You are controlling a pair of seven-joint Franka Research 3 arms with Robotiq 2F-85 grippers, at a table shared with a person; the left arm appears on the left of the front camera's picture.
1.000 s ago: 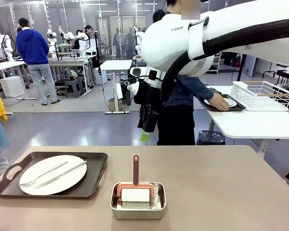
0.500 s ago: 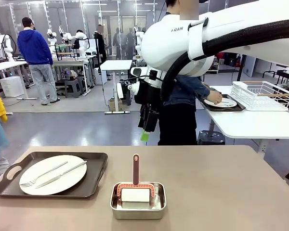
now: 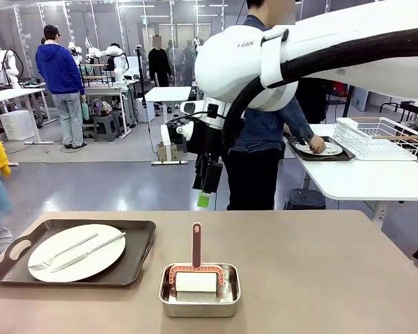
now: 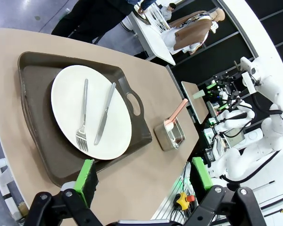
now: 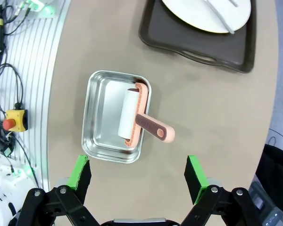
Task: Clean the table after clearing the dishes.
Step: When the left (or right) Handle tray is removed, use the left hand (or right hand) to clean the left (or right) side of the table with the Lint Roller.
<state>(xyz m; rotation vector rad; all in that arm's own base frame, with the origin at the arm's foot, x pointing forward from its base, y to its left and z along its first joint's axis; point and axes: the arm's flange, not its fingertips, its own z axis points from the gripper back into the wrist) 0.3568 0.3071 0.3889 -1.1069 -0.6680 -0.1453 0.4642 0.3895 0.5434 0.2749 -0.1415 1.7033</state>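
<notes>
Surface: tray on left half, close to left edge, carries plate with fork and knife; not yet cleared.
Second plate on white side table, under person's hand.
Steel pan mid-surface, near robot-side edge. Roller lies inside, handle raised clear of rim; judged ready for top grasp.
Right gripper high over pan, jaws spread wide, empty.
Left gripper aimed toward tray, well apart, jaws likewise spread, empty.
Right half bare: free room for cleaning. Tray likely obstructs left half.
</notes>
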